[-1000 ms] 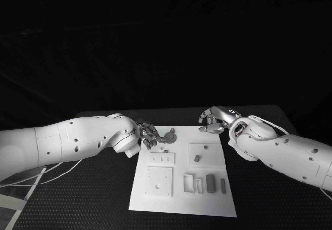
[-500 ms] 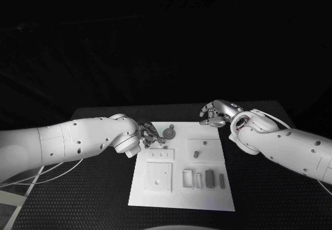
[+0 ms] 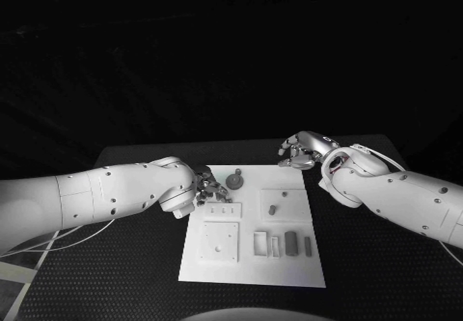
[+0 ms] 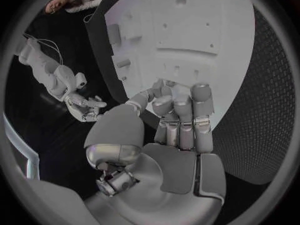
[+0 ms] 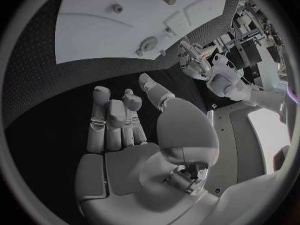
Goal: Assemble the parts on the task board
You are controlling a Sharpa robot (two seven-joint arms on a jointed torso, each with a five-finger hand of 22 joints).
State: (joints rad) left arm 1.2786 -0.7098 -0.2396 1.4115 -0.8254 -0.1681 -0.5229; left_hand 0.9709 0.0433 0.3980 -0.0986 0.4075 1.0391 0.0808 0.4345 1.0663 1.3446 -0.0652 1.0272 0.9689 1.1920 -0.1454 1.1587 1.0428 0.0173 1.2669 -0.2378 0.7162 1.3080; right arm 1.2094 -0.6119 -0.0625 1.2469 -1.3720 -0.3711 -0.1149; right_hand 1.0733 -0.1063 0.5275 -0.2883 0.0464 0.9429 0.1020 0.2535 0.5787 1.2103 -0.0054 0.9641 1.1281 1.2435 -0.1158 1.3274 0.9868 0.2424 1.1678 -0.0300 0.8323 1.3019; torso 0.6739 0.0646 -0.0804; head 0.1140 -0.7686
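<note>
- Head view: the white board (image 3: 253, 231) lies in the middle of the black table (image 3: 126, 267). The left hand (image 3: 211, 188) is at the board's far left corner, just beside a round grey part (image 3: 236, 181) with a small knob on it. I cannot tell here if the fingers touch this part. The right hand (image 3: 301, 153) is over the table beyond the board's far right corner, with the fingers curled and nothing visible in them. Near the front edge, long grey parts (image 3: 290, 245) lie side by side, and one short peg (image 3: 273, 209) stands in the right square plate.
- Left wrist view: the left hand (image 4: 178, 122) has its fingers close together and bent down over the board's (image 4: 206, 45) edge. What is under the fingertips is hidden, so I cannot tell if it holds something.
- Right wrist view: the right hand (image 5: 122, 122) has its fingers bent inward, side by side, and it holds nothing. The round part (image 5: 148, 42) lies far from it on the board (image 5: 87, 30).
- Risk, as I judge it: the left fingers hide their own work, so a pinch on the round part can miss or push it off the far board edge. The right hand is too far away to steady the board if it slides.
</note>
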